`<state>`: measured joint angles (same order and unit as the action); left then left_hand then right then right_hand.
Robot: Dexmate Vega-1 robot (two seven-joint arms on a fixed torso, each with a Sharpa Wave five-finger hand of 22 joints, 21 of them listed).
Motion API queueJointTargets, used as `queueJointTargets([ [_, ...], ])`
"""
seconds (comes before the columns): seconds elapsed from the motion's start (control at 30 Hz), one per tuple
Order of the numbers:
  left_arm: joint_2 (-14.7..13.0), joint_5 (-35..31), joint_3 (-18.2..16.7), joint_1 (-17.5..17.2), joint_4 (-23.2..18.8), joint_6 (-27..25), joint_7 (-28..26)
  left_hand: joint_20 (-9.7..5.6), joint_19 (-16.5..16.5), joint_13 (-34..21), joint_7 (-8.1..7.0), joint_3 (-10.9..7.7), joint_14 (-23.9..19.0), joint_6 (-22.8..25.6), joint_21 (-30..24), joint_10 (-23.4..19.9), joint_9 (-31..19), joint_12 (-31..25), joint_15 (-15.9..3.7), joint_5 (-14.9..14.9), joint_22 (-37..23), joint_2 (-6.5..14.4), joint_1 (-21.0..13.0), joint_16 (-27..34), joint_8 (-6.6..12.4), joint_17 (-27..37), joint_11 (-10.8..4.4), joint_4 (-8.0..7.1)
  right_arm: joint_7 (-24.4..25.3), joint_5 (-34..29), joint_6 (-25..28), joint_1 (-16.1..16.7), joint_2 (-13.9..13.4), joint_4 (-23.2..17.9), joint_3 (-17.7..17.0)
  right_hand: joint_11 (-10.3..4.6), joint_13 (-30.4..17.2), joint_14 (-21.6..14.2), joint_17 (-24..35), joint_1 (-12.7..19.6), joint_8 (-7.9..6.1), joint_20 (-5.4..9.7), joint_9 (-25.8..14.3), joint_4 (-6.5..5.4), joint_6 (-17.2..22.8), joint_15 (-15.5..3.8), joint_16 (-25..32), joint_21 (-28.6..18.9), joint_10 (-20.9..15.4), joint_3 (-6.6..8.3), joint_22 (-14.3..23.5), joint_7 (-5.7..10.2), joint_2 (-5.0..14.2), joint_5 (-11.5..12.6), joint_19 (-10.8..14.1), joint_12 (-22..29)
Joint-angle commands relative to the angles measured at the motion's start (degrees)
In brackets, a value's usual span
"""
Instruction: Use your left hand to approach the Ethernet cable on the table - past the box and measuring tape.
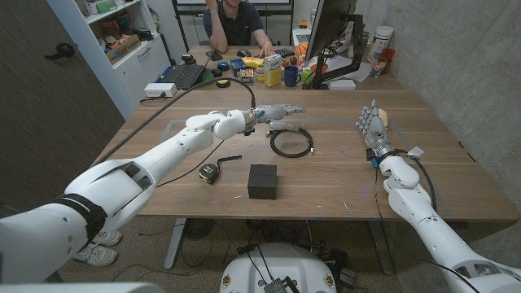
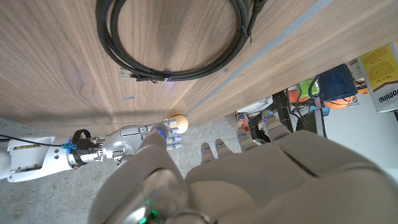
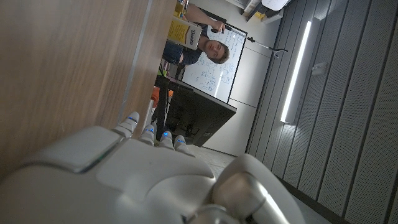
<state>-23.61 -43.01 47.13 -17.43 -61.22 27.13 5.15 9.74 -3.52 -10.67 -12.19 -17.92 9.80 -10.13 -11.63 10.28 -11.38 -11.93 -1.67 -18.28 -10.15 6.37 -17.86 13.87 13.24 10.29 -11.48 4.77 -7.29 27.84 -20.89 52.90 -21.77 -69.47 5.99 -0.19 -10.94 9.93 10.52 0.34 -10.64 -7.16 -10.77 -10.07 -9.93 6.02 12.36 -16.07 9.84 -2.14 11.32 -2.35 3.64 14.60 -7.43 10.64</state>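
Nearest the head camera sits a matte black box (image 1: 262, 181), with a measuring tape (image 1: 209, 172) at its nine o'clock. Past both, the left hand (image 1: 275, 111) hovers, fingers spread and empty, at twelve o'clock of the coiled black Ethernet cable (image 1: 291, 142) on the grained wooden table (image 1: 342, 175). Its wrist camera shows the cable's plug; the right hand (image 1: 372, 124) stands open, holding nothing

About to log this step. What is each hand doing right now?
Left hand: open, holding nothing, above the Ethernet cable.
Right hand: open, holding nothing.
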Motion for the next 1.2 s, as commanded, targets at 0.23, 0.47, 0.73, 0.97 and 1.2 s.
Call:
queueJointTargets([
  [0.23, 2.0, -1.3, 4.0, 2.1, 3.6, -1.7, -0.3, -0.69, 0.5, -0.3, -0.61, -0.69, 4.2, -0.5, 0.4, 0.3, -0.5, -1.1, -3.2, 0.6, -0.1, 0.8, -1.9, 0.2, 1.34, 0.1, -0.45, 1.06, 0.0, 0.4, 0.0, 0.7, 0.0, 0.0, -0.6, -0.34, -0.1, 3.4, 0.2, -0.3, -0.44, -0.24, -0.1, 0.0, -2.4, 0.03, 0.1, 0.3, 0.2, -0.42, 0.1, -0.29, 2.57, 0.4, -0.1, 0.5],
  [0.47, 2.5, -1.4, 4.8, 2.7, 4.3, -2.2, 0.4, -0.87, 1.3, -0.4, -0.59, -0.81, 3.2, 1.9, 0.3, -1.9, -0.5, -1.3, -3.83, 0.9, -0.1, 0.9, -2.4, 0.2, 1.94, 0.1, 0.18, 1.39, -0.4, 0.3, -0.3, 0.1, 0.3, 1.0, -0.5, -0.39, -0.1, 3.4, 0.2, -0.2, -0.44, -0.32, -0.1, 0.0, -2.4, 0.07, 0.1, 0.4, 0.2, -0.54, 0.1, -0.27, 2.59, 0.4, -0.2, 0.5],
  [0.73, 3.0, -1.5, 5.5, 3.1, 5.0, -2.3, 0.1, -0.57, 2.1, -0.5, -0.59, -0.92, 1.2, 5.2, 0.3, -4.8, -0.6, -1.5, -4.19, 1.2, -0.1, 1.1, -2.8, 0.6, 2.77, 0.2, 0.2, 1.6, -0.8, 0.6, -0.5, -0.5, 0.5, 2.1, -0.6, -0.39, -0.1, 3.5, 0.2, -0.2, -0.41, -0.33, -0.1, 0.0, -2.5, 0.01, 0.0, 0.4, 0.1, -0.69, 0.1, -0.18, 2.61, 0.5, -0.2, 0.5],
  [0.97, 3.5, -1.4, 6.0, 3.6, 5.7, -2.5, 0.4, -0.72, 3.9, -0.6, -0.6, -1.17, 0.0, 7.2, -0.2, -5.4, -0.7, -1.3, -4.53, 1.4, -0.1, 1.5, -3.0, 0.8, 3.29, 0.3, 0.24, 1.63, -1.3, 0.7, -0.8, -1.0, 0.6, 3.1, -0.6, -0.39, -0.1, 3.5, 0.2, -0.2, -0.39, -0.32, -0.1, 0.0, -2.6, 0.06, 0.0, 0.5, 0.2, -0.81, 0.1, -0.19, 2.63, 0.5, -0.3, 0.4],
  [1.2, 3.5, -1.3, 6.3, 3.7, 5.6, -2.7, 0.4, -0.49, 4.0, -0.7, -0.62, -1.74, 0.2, 8.0, -0.1, -5.2, -0.7, -1.0, -4.47, 1.4, -0.1, 2.0, -3.7, 0.5, 3.45, 0.2, 0.33, 1.86, -1.9, 0.7, -1.2, -1.3, 0.6, 3.8, -0.6, -0.39, -0.1, 3.6, 0.2, -0.2, -0.39, -0.42, -0.1, 0.0, -2.6, 0.09, 0.0, 0.6, 0.2, -0.95, 0.1, -0.13, 2.68, 0.5, -0.4, 0.4],
])
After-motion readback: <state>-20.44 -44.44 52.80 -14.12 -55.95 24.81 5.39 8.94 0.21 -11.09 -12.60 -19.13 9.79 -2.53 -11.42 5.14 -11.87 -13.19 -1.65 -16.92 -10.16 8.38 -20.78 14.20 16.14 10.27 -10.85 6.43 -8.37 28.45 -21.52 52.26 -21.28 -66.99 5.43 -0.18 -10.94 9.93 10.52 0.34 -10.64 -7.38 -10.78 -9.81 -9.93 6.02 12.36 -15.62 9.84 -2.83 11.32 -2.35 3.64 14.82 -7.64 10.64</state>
